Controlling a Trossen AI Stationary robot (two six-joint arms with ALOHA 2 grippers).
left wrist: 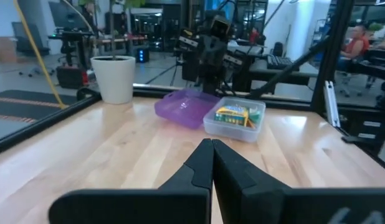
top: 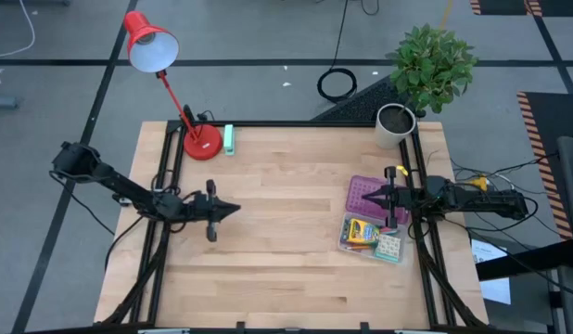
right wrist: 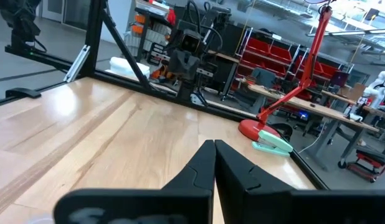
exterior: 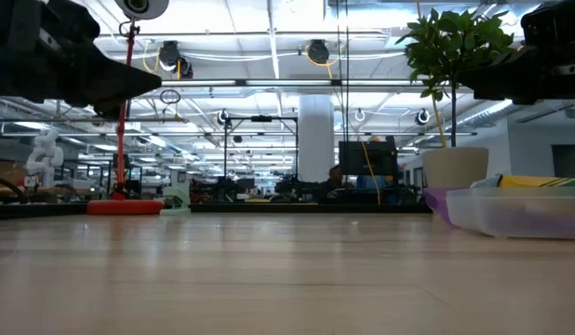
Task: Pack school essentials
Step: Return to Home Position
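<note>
A clear plastic box (top: 363, 232) rests with its bottom on the table at the right. Inside it lies a yellow-green crayon box (left wrist: 233, 114), and a pale patterned square pack (top: 389, 247) sits at its near right corner. A purple lid (top: 365, 192) lies flat just beyond the box. My right gripper (top: 368, 196) hangs shut above the purple lid, holding nothing. My left gripper (top: 235, 209) is shut and holds nothing above the bare table left of centre, pointing toward the box. Scissors and pen do not show.
A red desk lamp (top: 199, 139) stands at the far left with a mint-green block (top: 229, 139) beside its base. A potted plant (top: 396, 121) stands at the far right corner. Bare wood lies between the two grippers (top: 296, 213).
</note>
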